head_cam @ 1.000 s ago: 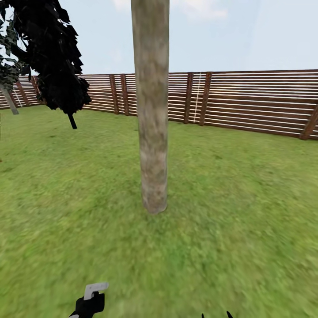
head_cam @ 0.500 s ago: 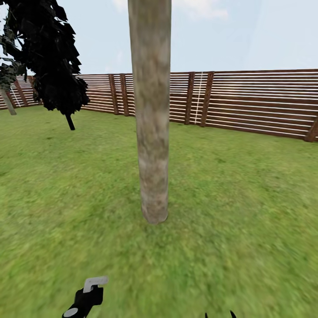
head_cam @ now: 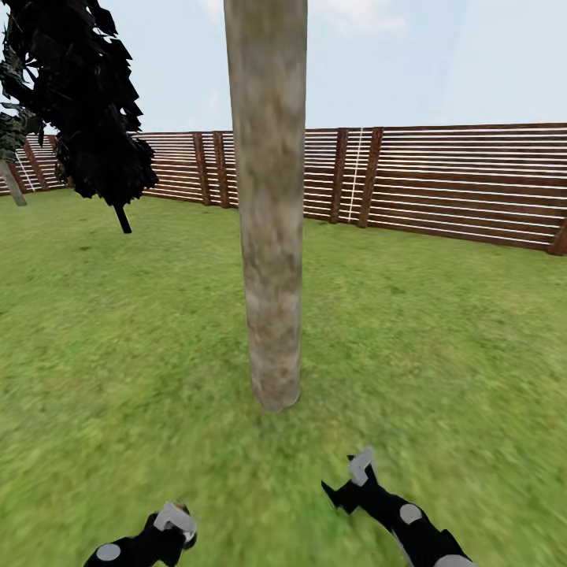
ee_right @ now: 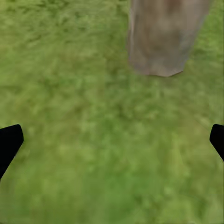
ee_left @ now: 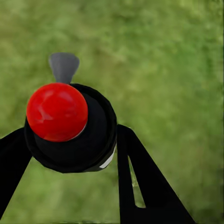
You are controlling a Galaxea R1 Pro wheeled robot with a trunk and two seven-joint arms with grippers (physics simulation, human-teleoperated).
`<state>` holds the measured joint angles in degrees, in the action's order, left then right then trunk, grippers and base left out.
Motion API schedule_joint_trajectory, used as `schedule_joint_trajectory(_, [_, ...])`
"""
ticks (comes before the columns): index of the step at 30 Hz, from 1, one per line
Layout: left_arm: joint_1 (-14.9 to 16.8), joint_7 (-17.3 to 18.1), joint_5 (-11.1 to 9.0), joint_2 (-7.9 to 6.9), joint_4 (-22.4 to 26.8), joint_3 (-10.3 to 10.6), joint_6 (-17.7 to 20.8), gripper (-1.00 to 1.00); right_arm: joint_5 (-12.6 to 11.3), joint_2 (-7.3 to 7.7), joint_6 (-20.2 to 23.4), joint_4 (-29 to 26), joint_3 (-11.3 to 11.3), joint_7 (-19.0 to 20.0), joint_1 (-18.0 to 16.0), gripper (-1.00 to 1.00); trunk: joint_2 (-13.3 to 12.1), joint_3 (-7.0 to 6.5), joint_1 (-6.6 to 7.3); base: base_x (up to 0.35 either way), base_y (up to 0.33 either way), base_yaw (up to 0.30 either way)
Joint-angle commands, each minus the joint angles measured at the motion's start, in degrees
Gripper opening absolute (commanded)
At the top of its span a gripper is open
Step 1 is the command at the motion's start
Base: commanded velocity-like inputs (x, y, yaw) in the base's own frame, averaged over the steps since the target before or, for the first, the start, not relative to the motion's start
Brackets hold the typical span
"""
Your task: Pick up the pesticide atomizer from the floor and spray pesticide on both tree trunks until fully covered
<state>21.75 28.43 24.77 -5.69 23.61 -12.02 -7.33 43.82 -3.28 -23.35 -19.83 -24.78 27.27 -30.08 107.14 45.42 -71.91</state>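
While I have the pesticide atomizer [ee_left: 70, 126] pinched in the left gripper [head_cam: 169, 526], it sits low at the near edge of the head view, with the black fingers [ee_left: 140, 182] closed against either side of its round dark body. From the left wrist camera I look down on its red knob [ee_left: 57, 111] and the grey nozzle [ee_left: 63, 65] pointing away over the lawn [head_cam: 441, 339]. I judge it a light, rigid little bottle, smooth and round, so it could twist or slip between the fingers; holding it at the widest part of the body, below the knob, looks right, and I would keep the knob and nozzle free. The right gripper [head_cam: 350, 482] is empty and reaches out above the grass, its fingers spread wide at the edges of the right wrist view, which looks toward the foot of the tree trunk [head_cam: 270, 236]. That trunk stands straight ahead, near but not touching either arm, mottled grey-brown and bare. I see no white specks of pesticide on it yet. A dark-leaved tree [head_cam: 87, 102] stands further off by the wooden fence [head_cam: 457, 181].
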Motion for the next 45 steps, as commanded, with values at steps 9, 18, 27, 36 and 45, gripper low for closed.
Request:
schedule_joint_trajectory(9, [1.94,27.49,8.53,-4.36,1.60,-0.01,1.23,-1.00,4.67,-3.39,4.89,-1.89,8.93,25.19,-8.36,1.00,0.00,0.01,0.00,0.000,0.000,0.000])
schedule_joint_trajectory(18, [2.93,30.44,15.42,-3.69,3.40,0.07,4.63,-1.00,5.01,-5.06,4.98,-4.67,12.59,33.48,-8.42,1.00,0.00,0.01,0.00,0.000,0.000,0.000])
schedule_joint_trajectory(27, [3.65,35.36,26.06,0.69,6.70,0.07,4.75,-1.00,4.94,-5.46,5.41,-7.28,28.27,34.37,-8.42,-1.00,0.00,0.01,0.00,0.000,0.000,0.000])
schedule_joint_trajectory(36, [3.69,35.34,26.92,5.05,6.75,6.35,4.94,-1.00,5.05,-5.77,5.44,-7.26,29.05,34.36,-8.42,-1.00,0.00,0.01,0.00,0.000,0.000,0.000])
schedule_joint_trajectory(45, [6.84,34.68,26.82,9.47,7.11,6.40,5.04,-1.00,4.87,-5.77,5.42,-6.97,29.08,34.50,-8.42,-1.00,0.00,0.01,0.00,0.000,0.000,0.000])
